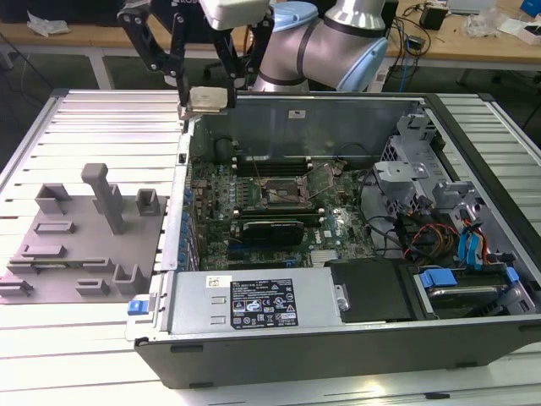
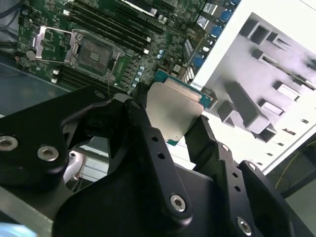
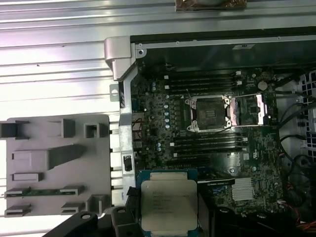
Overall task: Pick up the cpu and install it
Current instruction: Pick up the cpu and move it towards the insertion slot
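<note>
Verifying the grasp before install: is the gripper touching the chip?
Touching. In the second wrist view the gripper has its black fingers clamped against opposite edges of the chip, with no gap on either side.

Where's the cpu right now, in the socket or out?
Out. The gripper holds the cpu aloft; the socket sits open and empty.
</note>
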`<action>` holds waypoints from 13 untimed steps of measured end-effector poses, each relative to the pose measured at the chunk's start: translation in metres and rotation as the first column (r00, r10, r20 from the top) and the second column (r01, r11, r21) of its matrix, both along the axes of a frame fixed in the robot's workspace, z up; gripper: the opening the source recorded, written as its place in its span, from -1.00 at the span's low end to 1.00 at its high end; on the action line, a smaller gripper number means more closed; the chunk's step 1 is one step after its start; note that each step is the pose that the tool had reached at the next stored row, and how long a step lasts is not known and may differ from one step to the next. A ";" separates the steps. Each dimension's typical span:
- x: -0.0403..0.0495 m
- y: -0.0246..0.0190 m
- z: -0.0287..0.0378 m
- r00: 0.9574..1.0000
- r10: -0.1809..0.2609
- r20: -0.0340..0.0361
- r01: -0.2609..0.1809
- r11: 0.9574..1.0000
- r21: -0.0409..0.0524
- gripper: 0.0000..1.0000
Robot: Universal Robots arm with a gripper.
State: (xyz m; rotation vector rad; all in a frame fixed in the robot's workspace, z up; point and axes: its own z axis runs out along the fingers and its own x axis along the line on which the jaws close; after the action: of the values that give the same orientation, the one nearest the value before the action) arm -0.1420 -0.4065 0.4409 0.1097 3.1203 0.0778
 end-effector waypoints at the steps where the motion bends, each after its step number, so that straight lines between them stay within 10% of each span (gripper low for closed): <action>1: 0.0057 0.0000 -0.0001 1.000 0.000 -0.004 0.000 1.000 0.000 0.09; 13: 0.0621 -0.0001 -0.0219 0.999 0.000 -0.041 0.000 1.000 0.000 0.09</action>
State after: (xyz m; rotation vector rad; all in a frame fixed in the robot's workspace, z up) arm -0.0799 -0.4066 0.4190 0.1128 3.1615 0.0766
